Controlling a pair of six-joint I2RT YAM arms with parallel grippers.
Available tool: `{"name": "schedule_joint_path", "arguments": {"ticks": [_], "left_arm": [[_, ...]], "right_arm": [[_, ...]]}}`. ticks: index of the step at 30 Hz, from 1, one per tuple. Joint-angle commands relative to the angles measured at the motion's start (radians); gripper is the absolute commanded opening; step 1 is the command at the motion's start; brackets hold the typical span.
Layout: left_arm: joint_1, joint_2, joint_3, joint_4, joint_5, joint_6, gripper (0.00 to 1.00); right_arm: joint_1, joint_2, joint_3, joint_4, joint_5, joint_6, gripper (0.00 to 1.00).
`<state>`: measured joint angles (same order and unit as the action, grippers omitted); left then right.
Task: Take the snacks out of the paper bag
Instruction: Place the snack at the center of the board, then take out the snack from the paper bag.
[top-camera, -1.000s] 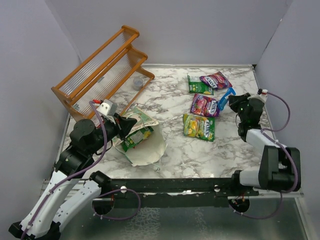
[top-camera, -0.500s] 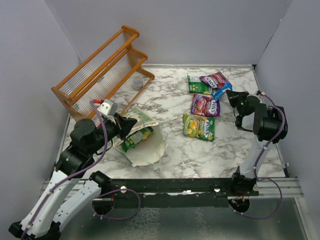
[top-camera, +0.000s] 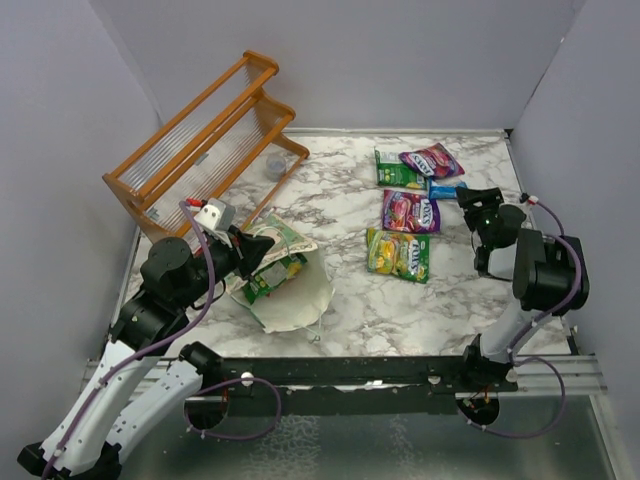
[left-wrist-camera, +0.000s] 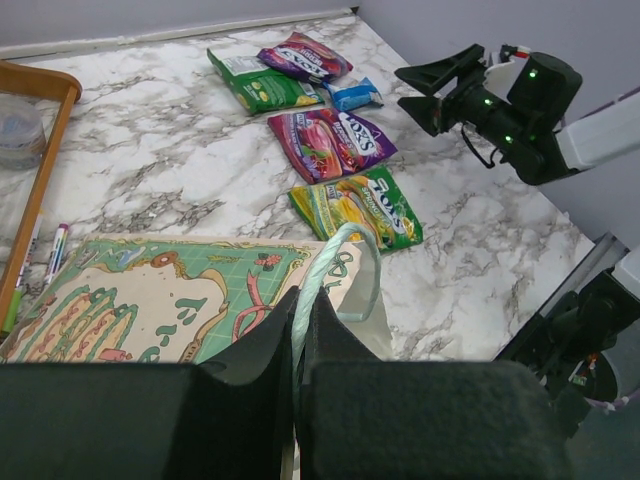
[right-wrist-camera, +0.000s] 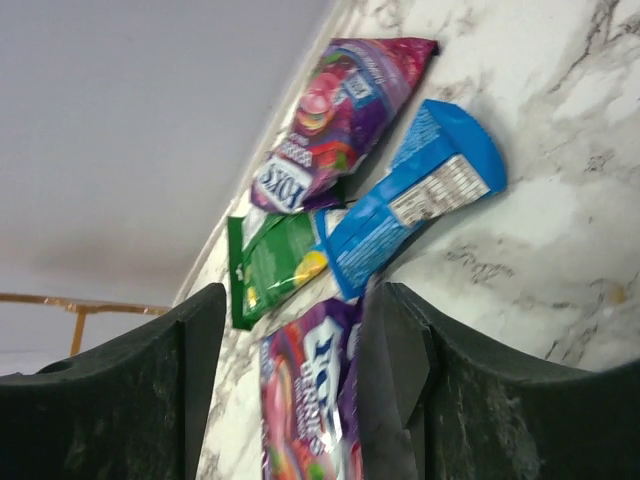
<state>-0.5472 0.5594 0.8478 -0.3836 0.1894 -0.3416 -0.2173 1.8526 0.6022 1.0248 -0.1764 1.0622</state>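
Left pincer: clenched on the string handle of the paper bag. Bag sits left of centre in the top view, mouth facing lower right, cream inside showing. One green packet is visible in the mouth. Printed side of the bag fills the lower left of the left wrist view.

Right pincer: released, fingers spread, gripping nothing. It sits at centre right of the top view, just beside the blue packet. Can't tell if it touches the packet.

Five snacks are out on the marble table, all right of centre:
- purple-pink packet, topmost
- green packet, touching its left side
- blue packet, below those two
- larger purple-pink packet, mid cluster
- yellow-green packet, lowest

Orange rack is in the upper left. A pen lies at the left edge of the left wrist view.
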Motion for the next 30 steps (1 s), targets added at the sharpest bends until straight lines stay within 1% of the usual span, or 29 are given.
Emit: {"name": "schedule_joint_path", "arguments": {"ticks": [1,4,7,8,10,11,14,17,20,22,24,25,28,30], "left_arm": [[-0.001,-0.002,0.003,0.013,-0.005,-0.011,0.00],[-0.001,-0.002,0.008,0.002,-0.018,-0.010,0.00],[-0.001,-0.010,0.000,-0.003,-0.025,-0.010,0.00],[-0.001,-0.014,-0.007,0.000,-0.025,-0.010,0.00],[-0.001,-0.021,-0.018,0.008,-0.026,-0.010,0.00],[-0.001,-0.022,-0.021,0.014,-0.026,-0.011,0.00],[-0.001,-0.019,-0.015,0.015,-0.023,-0.016,0.00],[-0.002,-0.018,-0.002,0.000,-0.013,-0.014,0.00],[-0.001,-0.026,-0.005,-0.008,-0.021,-0.012,0.00],[-0.002,-0.029,-0.009,0.000,-0.024,-0.017,0.00],[-0.001,-0.028,-0.010,0.008,-0.020,-0.024,0.00],[-0.001,-0.027,-0.010,0.010,-0.018,-0.028,0.00],[-0.001,-0.021,-0.008,0.011,-0.015,-0.031,0.00],[-0.001,-0.020,-0.007,0.009,-0.016,-0.036,0.00]], "right_arm": [[-0.004,-0.231,-0.122,-0.084,0.010,-0.155,0.66],[-0.004,-0.437,-0.187,-0.221,-0.048,-0.262,0.66],[-0.004,-0.627,-0.274,-0.266,-0.120,-0.349,0.66],[-0.004,-0.692,-0.290,-0.305,-0.142,-0.380,0.66],[-0.004,-0.799,-0.307,-0.412,-0.169,-0.403,0.67],[-0.004,-0.838,-0.319,-0.432,-0.196,-0.417,0.67],[-0.003,-0.907,-0.331,-0.501,-0.335,-0.448,0.67],[-0.003,-0.948,-0.347,-0.532,-0.443,-0.433,0.67],[0.002,-0.983,-0.379,-0.459,-0.520,-0.375,0.67],[0.025,-0.989,-0.366,-0.416,-0.563,-0.365,0.67],[0.088,-0.984,-0.296,-0.457,-0.590,-0.427,0.67],[0.132,-0.980,-0.248,-0.502,-0.595,-0.486,0.67],[0.323,-0.985,-0.116,-0.622,-0.599,-0.690,0.67],[0.496,-1.001,-0.065,-0.654,-0.610,-0.829,0.67]]}}
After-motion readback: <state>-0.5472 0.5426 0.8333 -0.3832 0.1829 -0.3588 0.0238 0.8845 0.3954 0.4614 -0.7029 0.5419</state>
